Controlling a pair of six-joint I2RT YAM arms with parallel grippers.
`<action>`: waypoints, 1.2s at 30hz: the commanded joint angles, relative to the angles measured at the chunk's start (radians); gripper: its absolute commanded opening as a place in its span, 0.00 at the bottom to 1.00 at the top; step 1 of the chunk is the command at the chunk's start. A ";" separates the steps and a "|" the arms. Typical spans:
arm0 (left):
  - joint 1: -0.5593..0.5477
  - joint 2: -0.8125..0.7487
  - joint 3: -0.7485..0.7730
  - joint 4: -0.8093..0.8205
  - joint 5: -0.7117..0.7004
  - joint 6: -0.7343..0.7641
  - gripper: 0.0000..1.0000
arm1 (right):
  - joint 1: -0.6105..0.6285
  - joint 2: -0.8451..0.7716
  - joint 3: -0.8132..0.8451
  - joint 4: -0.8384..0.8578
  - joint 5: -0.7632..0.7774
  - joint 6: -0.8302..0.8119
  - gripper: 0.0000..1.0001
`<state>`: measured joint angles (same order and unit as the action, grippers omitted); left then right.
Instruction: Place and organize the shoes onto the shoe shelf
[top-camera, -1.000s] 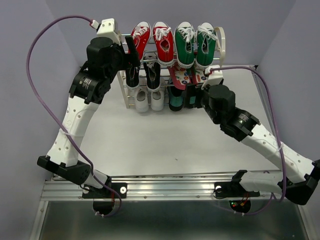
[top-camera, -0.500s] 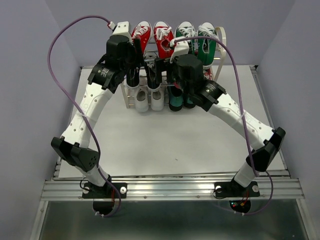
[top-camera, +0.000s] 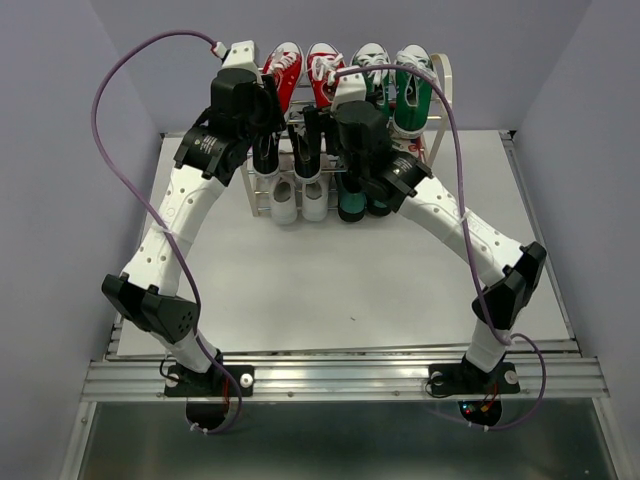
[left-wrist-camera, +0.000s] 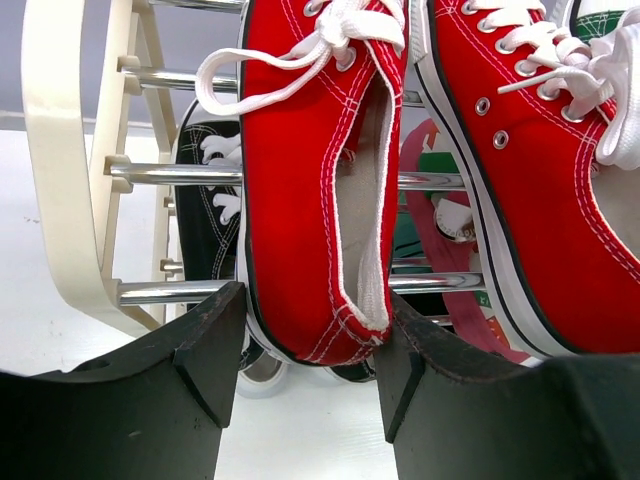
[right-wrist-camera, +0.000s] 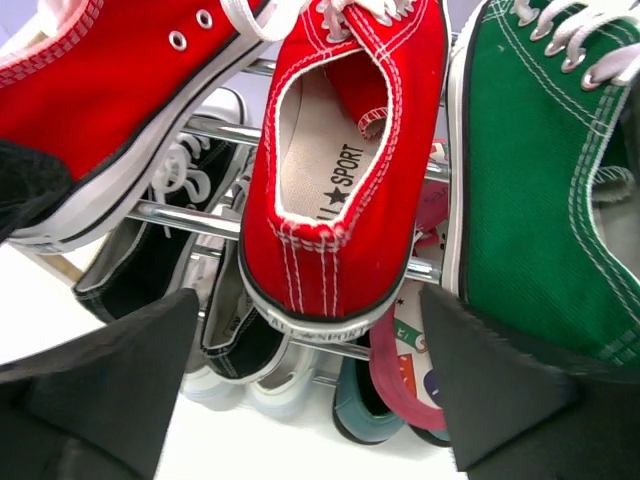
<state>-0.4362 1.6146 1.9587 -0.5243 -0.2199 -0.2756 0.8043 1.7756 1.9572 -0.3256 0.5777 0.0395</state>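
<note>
Top external view: red pair (top-camera: 285, 66), black pair (top-camera: 266, 158), white pair (top-camera: 284, 207) sat on the shelf (top-camera: 441, 85); only straightening seemed left. Left hand (left-wrist-camera: 315, 300) pinched one red heel; right hand (right-wrist-camera: 310, 300) gaped around the other.

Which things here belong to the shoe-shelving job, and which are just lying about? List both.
Job: red sneakers, black sneakers, white sneakers, shoe shelf.
Also job: green sneakers, pink flip-flops, dark teal pair.
Just there: nothing.

Red sneaker (right-wrist-camera: 340, 150) insole reads, seemingly, "SPORT".
</note>
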 joint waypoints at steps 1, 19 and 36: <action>-0.004 -0.024 0.017 0.099 0.054 -0.028 0.45 | -0.005 0.031 0.065 0.057 0.018 -0.026 0.88; -0.004 -0.030 -0.009 0.158 0.108 -0.073 0.45 | -0.005 0.016 0.060 0.088 -0.205 0.016 0.32; -0.006 -0.058 -0.050 0.168 0.143 -0.076 0.71 | -0.005 -0.013 -0.001 0.119 -0.300 0.022 0.51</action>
<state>-0.4259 1.6085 1.9213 -0.4511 -0.1596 -0.3389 0.7845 1.8172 1.9732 -0.2829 0.3031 0.0601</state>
